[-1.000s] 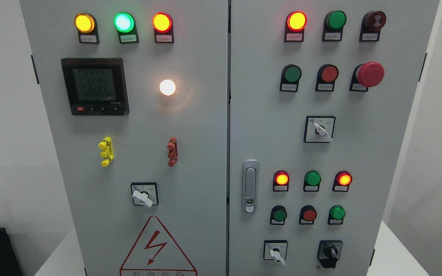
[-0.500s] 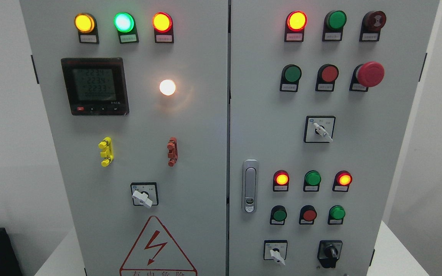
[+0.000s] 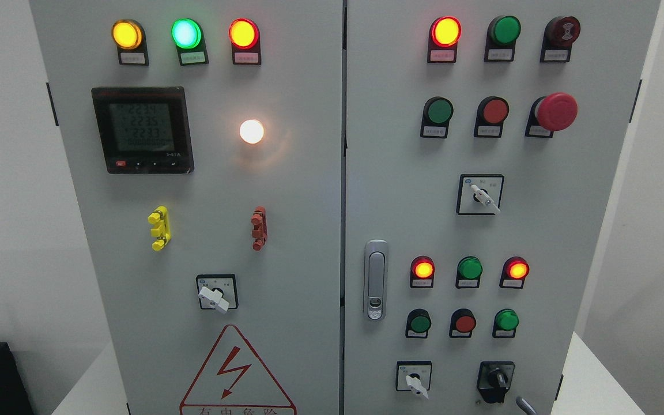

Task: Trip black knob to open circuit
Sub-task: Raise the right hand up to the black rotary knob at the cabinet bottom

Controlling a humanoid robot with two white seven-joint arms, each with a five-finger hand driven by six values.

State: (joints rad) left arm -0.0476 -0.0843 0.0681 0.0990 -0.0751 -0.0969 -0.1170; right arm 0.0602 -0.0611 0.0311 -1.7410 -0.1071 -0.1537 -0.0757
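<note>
Peeking in at the bottom edge, only a small grey curved tip of my right hand (image 3: pixel 526 406) shows. So little of it is in the picture that I cannot tell if my fingers are wide, narrow or holding anything.

Just up and to the left of that tip is the black round knob on its black square plate (image 3: pixel 496 378). It sits low on the right door of the big grey metal cabinet (image 3: pixel 568 230). The tip is near the knob but does not look like it is touching it. The knob's pointer stands almost straight up.

Left of the knob, on the same row, is a small switch with a white handle (image 3: pixel 414 383), tilted down to the right. Above them is a row of three round buttons, green, red and green (image 3: pixel 464 323). Over that is a row of three lamps (image 3: pixel 470 269): the outer two glow red and the middle one is green and dark. A shiny silver door handle (image 3: pixel 375 279) stands upright by the gap between the doors. Higher up is a big red mushroom-shaped button (image 3: pixel 557 111).

On the left door are a black screen with numbers (image 3: pixel 143 129), a bright white lamp (image 3: pixel 251 131) and a red triangle sign with a lightning bolt (image 3: pixel 234 372).

The cabinet stands on a white tabletop (image 3: pixel 594 374).
</note>
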